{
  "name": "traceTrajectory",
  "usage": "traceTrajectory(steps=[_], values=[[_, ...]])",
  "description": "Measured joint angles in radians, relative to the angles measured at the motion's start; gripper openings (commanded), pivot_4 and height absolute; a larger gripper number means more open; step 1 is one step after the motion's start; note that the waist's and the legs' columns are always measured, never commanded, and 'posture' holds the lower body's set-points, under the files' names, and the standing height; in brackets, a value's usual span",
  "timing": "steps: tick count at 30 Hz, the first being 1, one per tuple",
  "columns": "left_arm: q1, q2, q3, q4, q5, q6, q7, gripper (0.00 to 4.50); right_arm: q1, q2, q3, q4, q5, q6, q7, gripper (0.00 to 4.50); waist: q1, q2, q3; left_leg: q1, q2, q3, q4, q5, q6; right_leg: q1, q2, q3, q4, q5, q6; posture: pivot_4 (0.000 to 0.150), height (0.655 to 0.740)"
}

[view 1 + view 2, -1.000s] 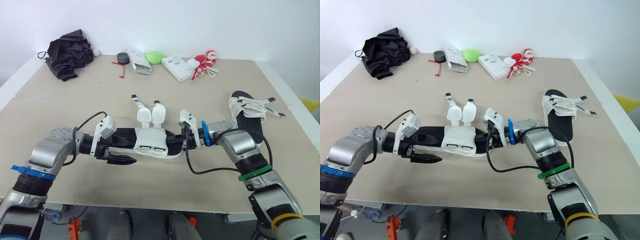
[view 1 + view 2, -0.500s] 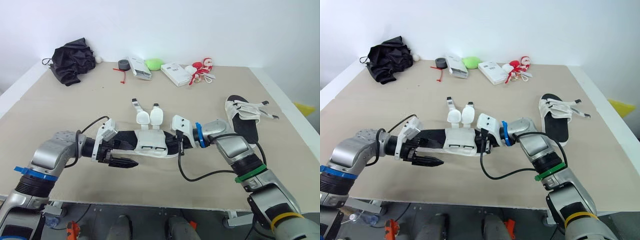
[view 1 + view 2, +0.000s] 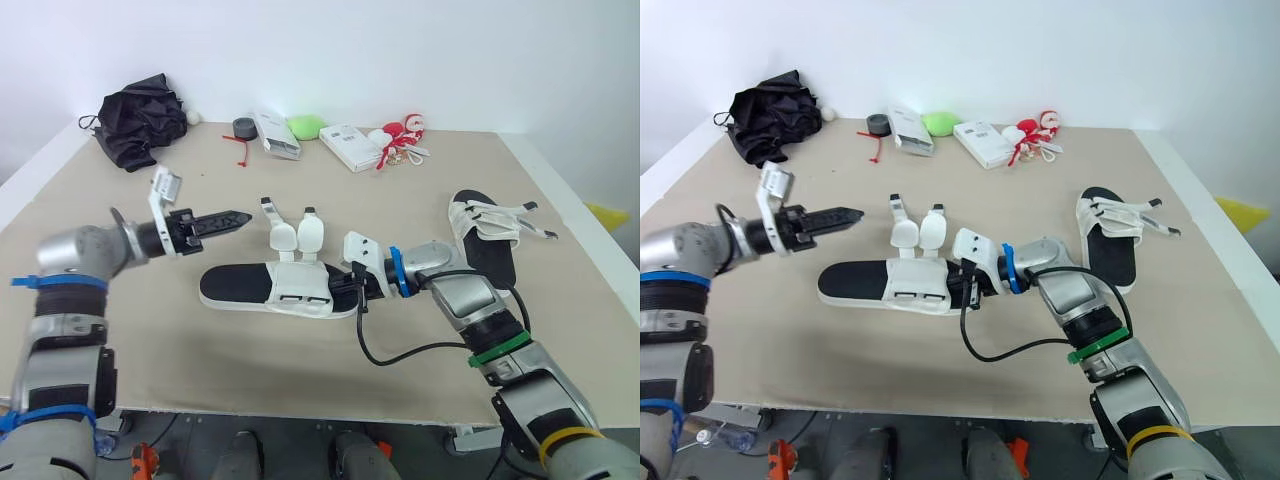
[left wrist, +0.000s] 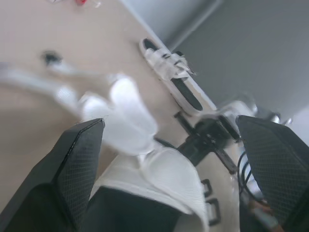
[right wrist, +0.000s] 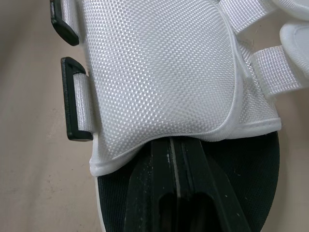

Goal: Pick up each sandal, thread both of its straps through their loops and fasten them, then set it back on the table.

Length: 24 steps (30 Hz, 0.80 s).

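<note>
Right, here is the bench from my seat, left to right:

- The left gripper [image 3: 238, 217] is raised over the beige table [image 3: 300, 380]. Its two black fingers [image 4: 79, 159] are spread wide, with nothing between them.
- The black-soled sandal with the white woven upper [image 3: 250, 288] lies ahead of and below that gripper's fingertips. It is flat on the table and apart from the fingers.
- Its two white straps with padded tabs [image 3: 283, 236] lie just past the left fingertips. They splay loose away from the upper and are not threaded through the black plastic loops [image 5: 72, 99] on its other side.
- The right gripper [image 3: 345, 288] points along the sandal. Its fingers [image 5: 161, 169] are pressed together and slid under the edge of the woven upper that faces it, resting on the black footbed. I can see nothing pinched between them.
- A second black-soled sandal with white straps [image 3: 490, 235] lies farther from me than the right gripper, to its right and well apart. It is flat on the table, with strap ends sticking out past its outer edge. I cannot tell whether those straps are fastened.
</note>
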Motion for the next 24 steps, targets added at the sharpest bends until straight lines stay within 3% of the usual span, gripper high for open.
traceTrajectory(steps=[4, 12, 24], values=[[-0.064, -0.08, 0.002, 0.136, 0.031, -0.003, 0.059, 4.5, 0.044, 0.01, -0.042, -0.031, 0.015, -0.001, -0.014, 0.1, 0.0, -0.001, 0.0, -0.003, 0.0, -0.001, 0.0, 0.0, 0.0, -0.002, 0.001, 0.0, 0.0, 0.0, 0.001, 0.15, 0.738], [-0.162, -0.147, 0.072, 0.343, 0.063, -0.063, 0.154, 4.5, 0.158, 0.029, -0.14, -0.104, 0.121, 0.02, -0.018, 0.1, 0.0, -0.001, 0.001, -0.017, -0.001, -0.003, 0.0, -0.003, -0.005, -0.014, 0.001, 0.0, 0.0, -0.003, 0.004, 0.15, 0.738], [-0.239, -0.184, 0.17, 0.517, 0.093, -0.128, 0.263, 4.5, 0.14, 0.027, -0.125, -0.074, 0.111, -0.025, 0.009, 0.1, -0.004, 0.0, 0.001, -0.018, -0.001, -0.002, 0.0, -0.005, -0.007, -0.015, 0.001, 0.0, 0.0, -0.004, 0.005, 0.15, 0.738]])
